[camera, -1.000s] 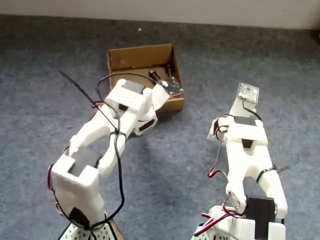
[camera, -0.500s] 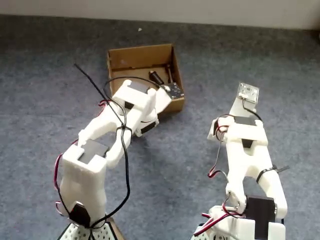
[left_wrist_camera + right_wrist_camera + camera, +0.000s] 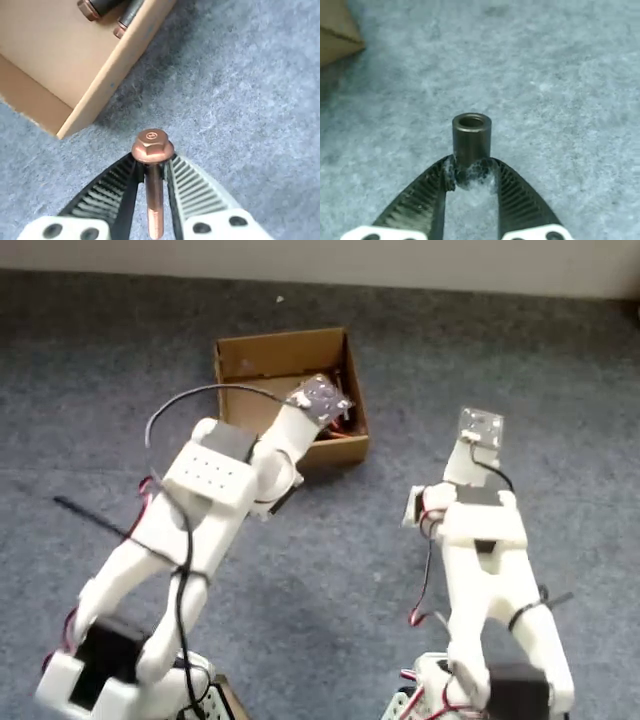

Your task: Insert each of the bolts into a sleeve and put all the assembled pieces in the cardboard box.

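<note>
Grey carpet-like worktop (image 3: 540, 370), pale wall strip (image 3: 400, 255) along the far edge.

High view: open-topped cardboard box (image 3: 281, 338) sits far-centre. The left arm (image 3: 215, 475) has its wrist end overlapping the box's near side. The right arm (image 3: 480, 530) is well apart from the box, over bare carpet.

Left wrist view: left jaws are narrow, clamped on a copper bolt (image 3: 153, 150). Its hex head sticks out past the tips and the shank lies back between them. The bolt is above the carpet, near the cardboard box (image 3: 112, 75). Two sleeved bolts (image 3: 97, 6) lie inside the box against that wall.

Right wrist view: right jaws are narrow, pinching a dark sleeve (image 3: 471, 134) by one end. Its open bore faces the camera, over carpet.
</note>
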You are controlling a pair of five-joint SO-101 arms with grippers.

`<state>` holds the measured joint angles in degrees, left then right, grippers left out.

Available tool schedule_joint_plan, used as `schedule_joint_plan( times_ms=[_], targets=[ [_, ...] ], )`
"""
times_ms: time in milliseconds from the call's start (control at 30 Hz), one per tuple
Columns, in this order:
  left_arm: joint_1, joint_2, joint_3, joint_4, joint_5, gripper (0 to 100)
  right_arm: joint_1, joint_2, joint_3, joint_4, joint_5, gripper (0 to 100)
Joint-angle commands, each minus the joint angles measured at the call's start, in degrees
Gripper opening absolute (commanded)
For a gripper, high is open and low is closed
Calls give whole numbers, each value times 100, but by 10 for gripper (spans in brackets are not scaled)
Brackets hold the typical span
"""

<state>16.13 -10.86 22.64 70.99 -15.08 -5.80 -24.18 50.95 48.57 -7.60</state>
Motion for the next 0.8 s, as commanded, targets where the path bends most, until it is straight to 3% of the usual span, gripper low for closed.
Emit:
schedule_joint_plan(
  times_ms=[0,167,367,767],
  targets=[
    [-171,-1701,1270,-1011,633,5,-400,-1332,549,-303,325,4],
    [-338,-3275,2484,-1881,1266,5,-901,-2633,1393,-462,352,4],
    [-338,-5077,3415,-2365,1793,5,-1727,-3732,1930,-681,360,4],
    [-330,-7407,3749,-3262,2787,5,-2967,-5824,3327,-1851,369,4]
  ],
)
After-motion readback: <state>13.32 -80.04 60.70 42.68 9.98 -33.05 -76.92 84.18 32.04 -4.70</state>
